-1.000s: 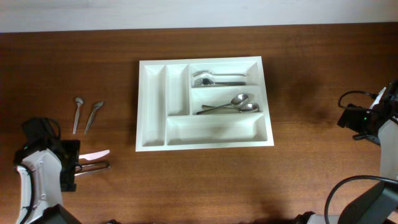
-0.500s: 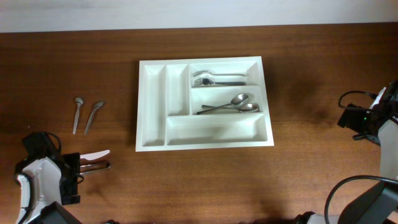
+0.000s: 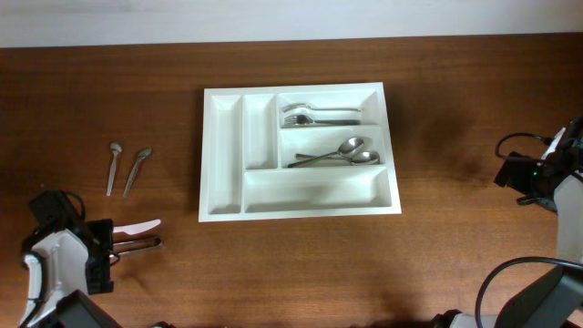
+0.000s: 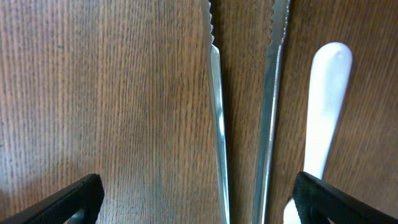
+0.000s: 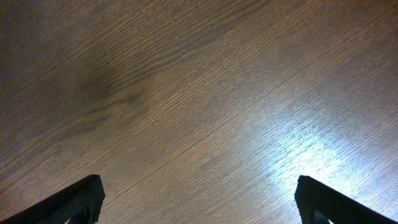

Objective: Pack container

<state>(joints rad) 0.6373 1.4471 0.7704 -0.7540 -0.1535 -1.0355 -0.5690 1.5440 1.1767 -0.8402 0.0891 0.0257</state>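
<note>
Centrally on the brown wooden counter (image 3: 455, 237), a little toward its far edge, lies the container (image 3: 223, 155), a large white rectangular plastic tray with raised walls and five compartments. Two narrow slots stand upright along its left side. Three longer ones run crosswise: two stacked at upper right, and one wider trough across the bottom. The top crosswise compartment holds silver cutlery that looks like forks (image 3: 314, 115), lying lengthwise with their heads to the left. The one below it holds two spoons (image 3: 346, 155), close together with their bowls toward the right. The two upright slots and the bottom trough show only white plastic. Well to the left of the tray, two small spoons (image 3: 126, 169) lie side by side on the wood, bowls toward the far edge. Nearer the front edge, the left hand (image 4: 199, 205) hangs with its fingers spread wide, gripping nothing. Its wrist view shows two slim metal pieces with serrated edges (image 4: 217, 124) running lengthwise between the fingertips, and a white utensil end (image 4: 323, 106) just beside them. The right hand (image 5: 199, 199) is likewise spread, over bare wood grain at the counter's right side, well apart from the tray.
</note>
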